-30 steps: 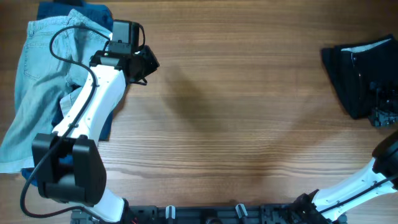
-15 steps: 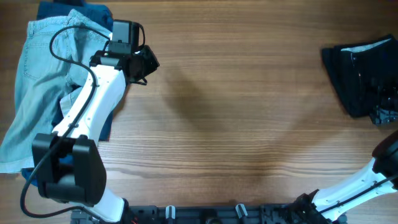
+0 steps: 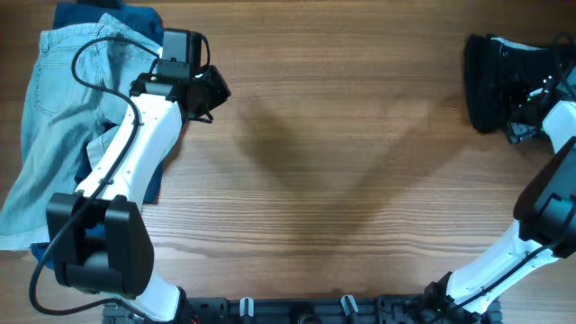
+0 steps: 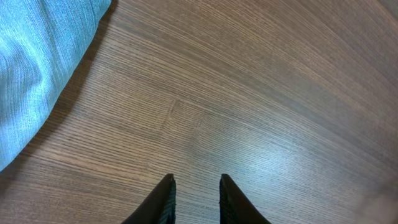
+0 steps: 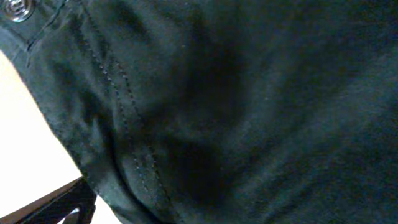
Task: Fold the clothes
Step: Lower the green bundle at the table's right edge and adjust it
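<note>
The right arm has swung up and inward since the earlier frame. The black fabric shorts point(image 3: 484, 85) moved with it and now sit bunched tighter at the far right of the wooden table point(image 3: 342, 180). The left arm hasn't budged.

Your right gripper point(image 3: 526, 108) is buried in black cloth and its wrist view shows mostly fabric, but the jaws are wide apart. Your left gripper point(image 4: 194, 190) has its jaws narrowly parted and empty, over bare wood beside the light-blue denim garment point(image 3: 54, 135). That garment overlaps a dark-blue piece point(image 3: 85, 13) at far left.

Expect the shorts to be light, limp and quick to bunch. Take them at the double-stitched seam point(image 5: 124, 162) near the metal snap point(image 5: 15, 9), pinching both layers.
</note>
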